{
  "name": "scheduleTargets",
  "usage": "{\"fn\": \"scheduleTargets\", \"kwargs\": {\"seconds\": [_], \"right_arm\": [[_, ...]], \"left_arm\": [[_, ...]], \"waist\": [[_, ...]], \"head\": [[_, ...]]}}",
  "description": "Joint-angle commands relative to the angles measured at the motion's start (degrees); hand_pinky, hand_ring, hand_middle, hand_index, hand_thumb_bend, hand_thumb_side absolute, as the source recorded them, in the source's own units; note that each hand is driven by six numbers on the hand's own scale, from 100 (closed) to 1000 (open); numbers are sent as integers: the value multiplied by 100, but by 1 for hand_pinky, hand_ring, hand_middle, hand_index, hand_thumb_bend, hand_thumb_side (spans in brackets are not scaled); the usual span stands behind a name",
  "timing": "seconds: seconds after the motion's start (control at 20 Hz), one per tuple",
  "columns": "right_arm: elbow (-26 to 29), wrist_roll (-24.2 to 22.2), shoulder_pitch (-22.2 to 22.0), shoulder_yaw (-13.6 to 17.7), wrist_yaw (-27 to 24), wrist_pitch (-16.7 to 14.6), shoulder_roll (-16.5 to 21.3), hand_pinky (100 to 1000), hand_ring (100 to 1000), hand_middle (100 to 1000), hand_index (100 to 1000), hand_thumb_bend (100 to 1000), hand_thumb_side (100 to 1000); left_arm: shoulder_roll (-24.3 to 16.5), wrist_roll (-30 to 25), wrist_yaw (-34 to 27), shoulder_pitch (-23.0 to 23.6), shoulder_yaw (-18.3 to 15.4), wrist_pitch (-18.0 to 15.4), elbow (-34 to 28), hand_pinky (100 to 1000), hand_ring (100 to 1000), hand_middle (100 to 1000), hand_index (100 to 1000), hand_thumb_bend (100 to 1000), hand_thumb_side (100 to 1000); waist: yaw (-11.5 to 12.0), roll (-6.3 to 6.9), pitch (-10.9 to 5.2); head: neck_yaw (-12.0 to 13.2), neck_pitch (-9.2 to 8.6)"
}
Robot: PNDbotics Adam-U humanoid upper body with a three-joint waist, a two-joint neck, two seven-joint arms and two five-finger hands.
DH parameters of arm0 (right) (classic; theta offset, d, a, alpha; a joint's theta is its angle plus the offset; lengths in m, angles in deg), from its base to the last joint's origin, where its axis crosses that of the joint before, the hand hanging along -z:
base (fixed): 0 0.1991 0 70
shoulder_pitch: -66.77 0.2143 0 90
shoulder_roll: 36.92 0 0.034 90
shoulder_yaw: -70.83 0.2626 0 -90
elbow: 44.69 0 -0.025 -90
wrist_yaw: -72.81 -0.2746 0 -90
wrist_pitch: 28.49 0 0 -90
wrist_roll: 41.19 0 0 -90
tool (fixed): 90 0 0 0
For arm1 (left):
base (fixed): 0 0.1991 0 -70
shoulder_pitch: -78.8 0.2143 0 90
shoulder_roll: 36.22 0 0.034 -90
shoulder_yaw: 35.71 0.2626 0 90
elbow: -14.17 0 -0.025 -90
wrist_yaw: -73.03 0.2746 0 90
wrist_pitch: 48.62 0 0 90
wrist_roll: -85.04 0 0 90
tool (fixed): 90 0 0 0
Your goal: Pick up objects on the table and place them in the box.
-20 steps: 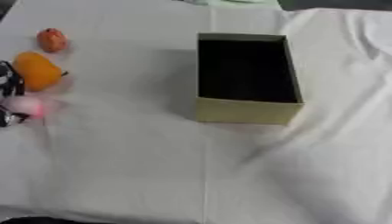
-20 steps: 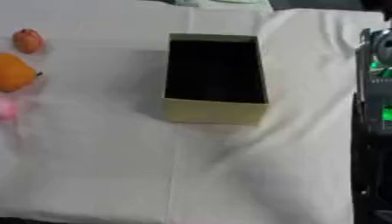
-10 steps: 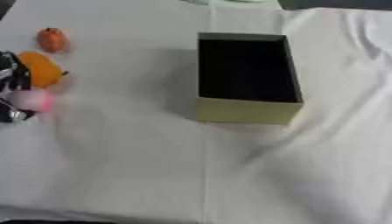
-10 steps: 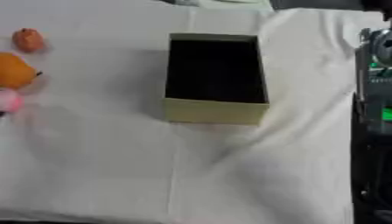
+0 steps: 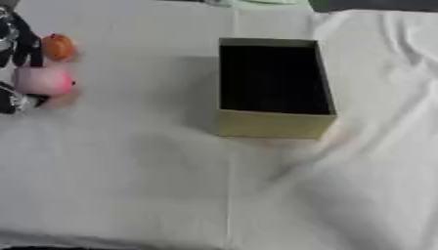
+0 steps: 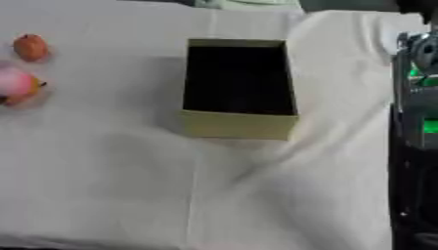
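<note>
An open olive-green box [image 5: 273, 88] with a dark inside stands on the white cloth at centre. At the left edge my left hand [image 5: 15, 41] is curled round a soft pink object [image 5: 43, 80], with black fingers above and below it. In the right eye view a bit of an orange thing [image 6: 36, 87] peeks out behind the pink one. A small red-orange object [image 5: 58, 47] lies just beyond them on the cloth. My right hand does not show.
A white, wrinkled cloth [image 5: 171, 185] covers the table, with folds to the right of the box. A black and silver part of the robot with green lights [image 6: 417, 97] fills the right edge of the right eye view.
My left hand has carried the pink object away from me along the left edge, and it now covers most of the big orange thing. The box and the small red-orange object have not moved.
</note>
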Motion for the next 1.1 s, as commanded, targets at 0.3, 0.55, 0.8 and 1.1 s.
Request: {"fn": "scheduleTargets", "kwargs": {"seconds": [0.3, 0.55, 0.8, 1.1], "right_arm": [[95, -6, 5, -13, -10, -38, 32, 845, 811, 737, 809, 100, 764], [95, -25, 26, -29, -8, -52, 7, 845, 812, 737, 809, 100, 762], [95, -38, 37, -49, -23, -74, -32, 845, 812, 738, 809, 100, 762], [95, -36, 72, -61, -29, -104, -61, 845, 813, 738, 809, 100, 760]], "left_arm": [[672, -58, -167, -1201, 283, -294, -141, 170, 367, 372, 517, 345, 100], [1542, -253, 37, -1953, 680, -392, -115, 160, 355, 365, 514, 298, 100], [2435, -215, 367, -2468, 995, -460, 195, 153, 347, 359, 511, 281, 100], [3397, -50, 769, -2760, 1240, -566, 574, 149, 340, 356, 511, 255, 100]], "waist": [[18, 64, -183], [-38, 56, -217], [-81, 69, -216], [-113, 80, -200]], "head": [[-45, 29], [-27, 29], [-8, 29], [5, 29]]}}
